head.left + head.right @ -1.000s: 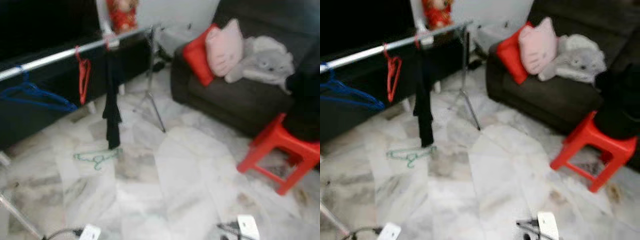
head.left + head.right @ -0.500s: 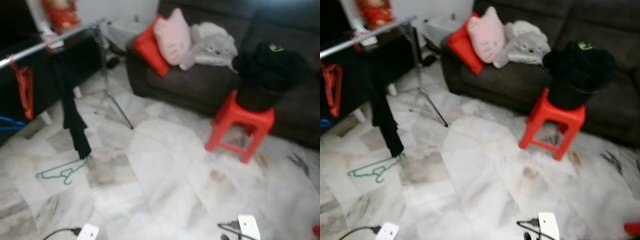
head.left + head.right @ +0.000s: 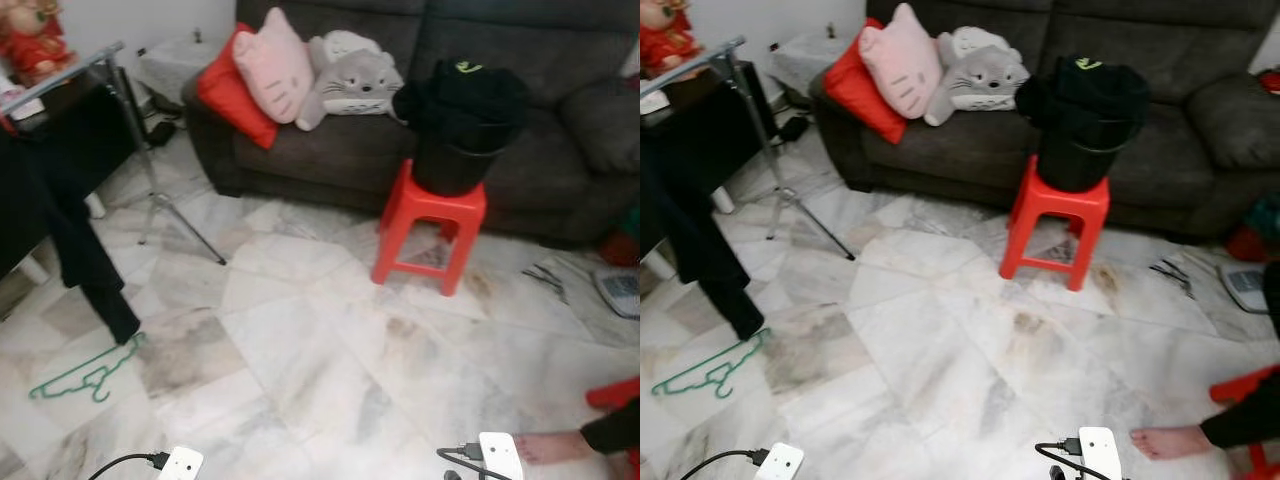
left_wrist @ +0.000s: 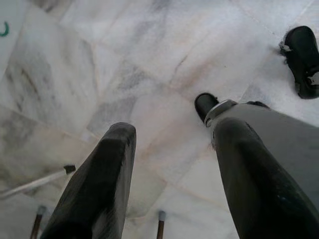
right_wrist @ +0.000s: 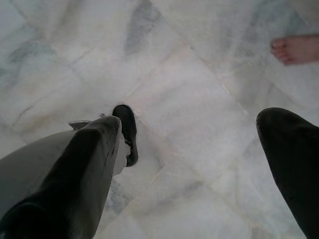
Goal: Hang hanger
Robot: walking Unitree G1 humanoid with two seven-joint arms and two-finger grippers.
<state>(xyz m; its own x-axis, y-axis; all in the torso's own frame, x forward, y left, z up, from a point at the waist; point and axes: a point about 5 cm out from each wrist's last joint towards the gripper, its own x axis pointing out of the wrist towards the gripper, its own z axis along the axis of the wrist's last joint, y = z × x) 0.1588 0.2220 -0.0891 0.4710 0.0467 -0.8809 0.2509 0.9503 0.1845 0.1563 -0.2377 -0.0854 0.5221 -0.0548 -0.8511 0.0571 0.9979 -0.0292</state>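
Your green hanger (image 3: pixel 82 373) lies on the marble floor (image 3: pixel 330 340) at eight o'clock, below the rail (image 3: pixel 62 75) and black clothes (image 3: pixel 75 240). Left gripper (image 4: pixel 174 164) and right gripper (image 5: pixel 194 159) hang spread and empty, so picking up and hanging remain.

The floor (image 3: pixel 300 350) is laid in glossy, grey-veined marble tiles. The sofa (image 3: pixel 560 150) is covered in matt dark grey cloth. The stool (image 3: pixel 428 235) is moulded in smooth red plastic. The green hanger (image 3: pixel 80 372) looks like thin plastic. Matt black fingers (image 4: pixel 99 184) are seen in the left wrist view.
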